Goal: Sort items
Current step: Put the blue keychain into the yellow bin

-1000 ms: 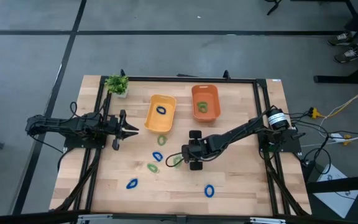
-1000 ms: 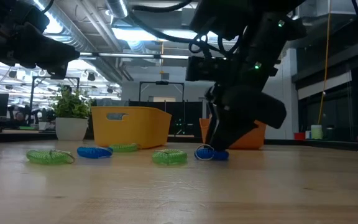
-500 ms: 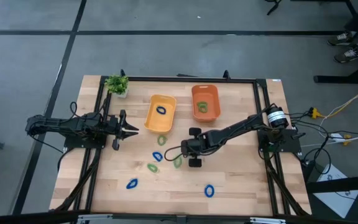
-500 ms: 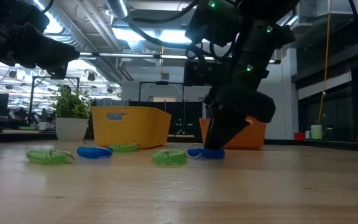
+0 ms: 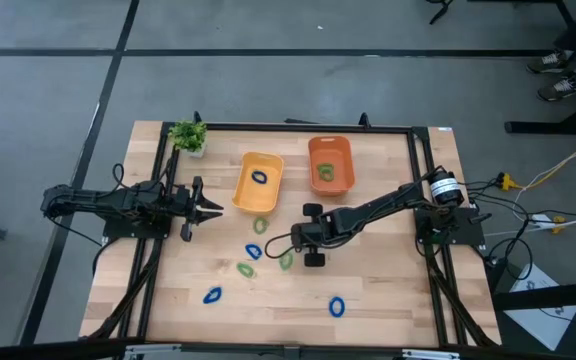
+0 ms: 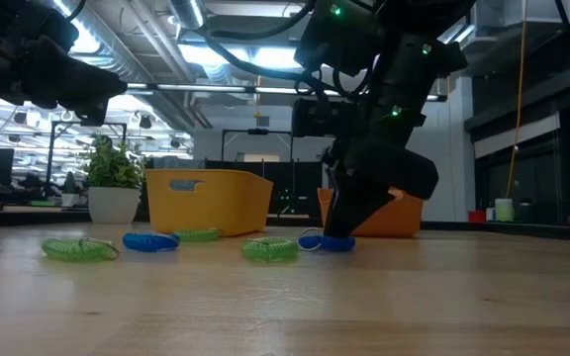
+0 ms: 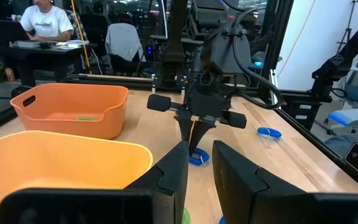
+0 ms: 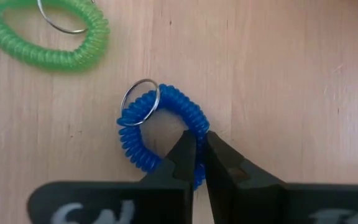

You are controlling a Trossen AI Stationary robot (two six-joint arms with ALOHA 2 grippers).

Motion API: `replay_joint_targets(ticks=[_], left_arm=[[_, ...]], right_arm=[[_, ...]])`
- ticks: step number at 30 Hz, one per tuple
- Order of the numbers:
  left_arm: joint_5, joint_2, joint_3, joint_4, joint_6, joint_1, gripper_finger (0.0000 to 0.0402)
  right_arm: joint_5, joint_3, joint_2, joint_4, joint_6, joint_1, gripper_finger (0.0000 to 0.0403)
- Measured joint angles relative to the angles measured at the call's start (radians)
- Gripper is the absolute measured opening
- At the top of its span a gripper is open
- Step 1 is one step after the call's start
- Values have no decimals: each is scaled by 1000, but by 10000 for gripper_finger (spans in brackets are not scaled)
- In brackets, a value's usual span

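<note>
**Right gripper pinches a blue ring; most of the sorting is not yet done**

The blue coil ring [image 8: 160, 127] lies flat on the wooden table [image 5: 388, 300], near the middle, with a small metal loop on one end. The right gripper [image 8: 197, 149] is down on it, and its two fingers are closed on the coil's near side, so the ring is pinched but it looks not lifted yet. A green ring [image 8: 45, 34] lies just beside it, apart from the fingers.

In the high view, the yellow-orange tray [image 5: 258, 183] holds one blue ring [image 5: 259, 177], and the darker orange tray [image 5: 330, 164] holds two green rings [image 5: 325, 174]. So I judge that blue goes to the first tray and green to the second, and only three items are sorted. About seven rings are still on the table, blue and green mixed.

The left gripper [image 5: 211, 207] waits above the table's left side, beside the yellow-orange tray, with its fingers partly open and nothing between them. A small plant [image 5: 188, 135] stands at the far left corner.
</note>
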Motion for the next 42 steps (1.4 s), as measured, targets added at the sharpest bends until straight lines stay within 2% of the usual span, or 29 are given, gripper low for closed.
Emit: replay_joint_targets(ticks=[14,22,33,42], left_arm=[[0,0,0,0,0,0,70],[0,0,0,0,0,0,70],[0,0,0,-1,0,0,70],[0,0,0,0,0,0,70]], right_arm=[[8,-3,-63,19,-67,0,20],[12,-2,-79,108,-113,-2,20],[105,-2,-152,219,-205,-3,21],[247,-1,-213,377,-338,-7,21]])
